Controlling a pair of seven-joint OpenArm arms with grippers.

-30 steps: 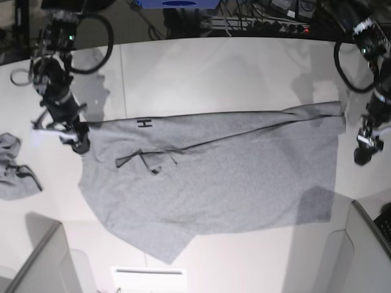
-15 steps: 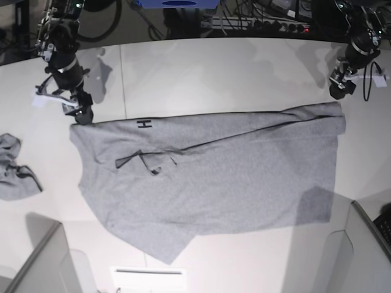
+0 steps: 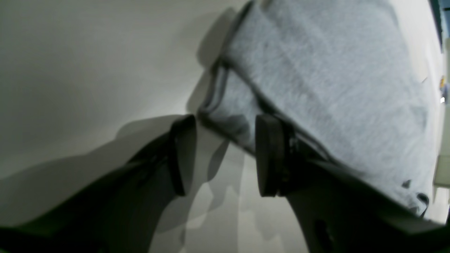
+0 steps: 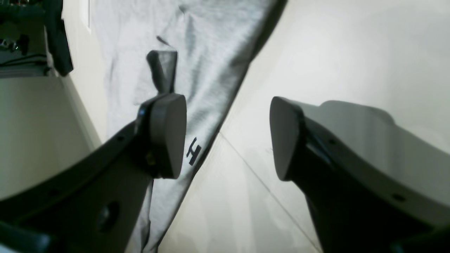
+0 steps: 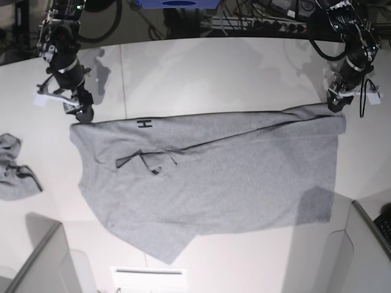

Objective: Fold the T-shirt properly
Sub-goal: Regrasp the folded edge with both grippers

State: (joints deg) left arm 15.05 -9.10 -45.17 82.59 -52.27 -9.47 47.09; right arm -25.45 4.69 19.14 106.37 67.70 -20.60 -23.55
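Note:
The heather-grey T-shirt [image 5: 214,177] lies flat on the white table, folded over itself, with a black "H" [image 5: 145,124] near its far edge. My left gripper [image 5: 335,102] is at the shirt's far right corner. In the left wrist view it [image 3: 225,154] is open, and the shirt's hemmed corner [image 3: 228,112] lies between the jaws, not clamped. My right gripper [image 5: 84,115] is at the shirt's far left corner. In the right wrist view it [image 4: 226,137] is open and empty, with the shirt [image 4: 197,63] under the left finger and bare table under the rest.
A small crumpled grey cloth with dark trim [image 5: 13,168] lies at the table's left edge. Grey partitions stand at the front left [image 5: 43,262] and front right [image 5: 366,250]. Cables and a power strip [image 5: 256,24] run along the back.
My left gripper has dropped from beside the shirt down to its far right corner. My right gripper has stayed at the far left corner. The shirt has not moved.

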